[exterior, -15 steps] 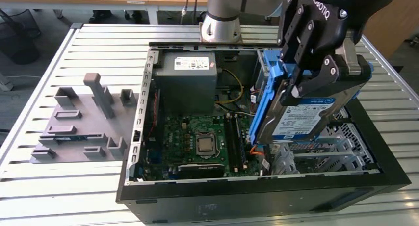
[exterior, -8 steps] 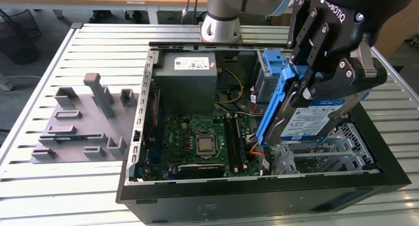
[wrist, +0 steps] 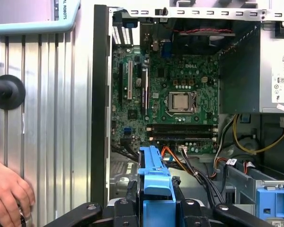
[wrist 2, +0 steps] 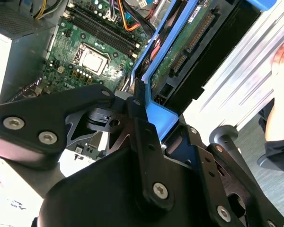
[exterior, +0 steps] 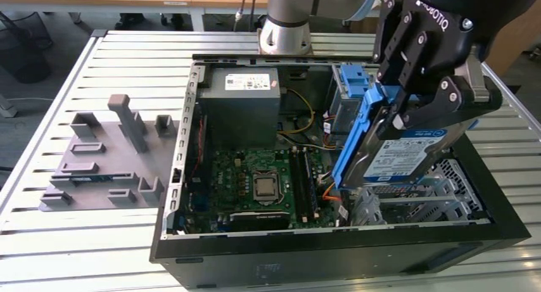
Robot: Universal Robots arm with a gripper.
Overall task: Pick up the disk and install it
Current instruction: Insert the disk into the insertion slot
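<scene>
The disk [exterior: 404, 158], a silver drive with a white-and-blue label in a blue carrier frame [exterior: 355, 137], hangs tilted on edge above the open computer case [exterior: 338, 257], over its metal drive cage [exterior: 422, 200] at the exterior view's right. My black gripper [exterior: 427, 111] is shut on the disk from above. In the second wrist view the gripper [wrist 2: 146, 118] clamps the blue carrier [wrist 2: 157, 115], with the disk's green circuit side [wrist 2: 189, 40] beyond it. The first wrist view has the blue carrier [wrist: 155, 177] between my fingers [wrist: 128, 210], pointing toward the motherboard [wrist: 180, 99].
Inside the case are the motherboard [exterior: 262, 178], a grey power supply box [exterior: 245, 92] and a light-blue latch [exterior: 351, 83] at the back. A grey fixture block [exterior: 110, 159] lies on the slatted table at the exterior view's left. A person's hand [wrist: 7, 194] rests beside the case.
</scene>
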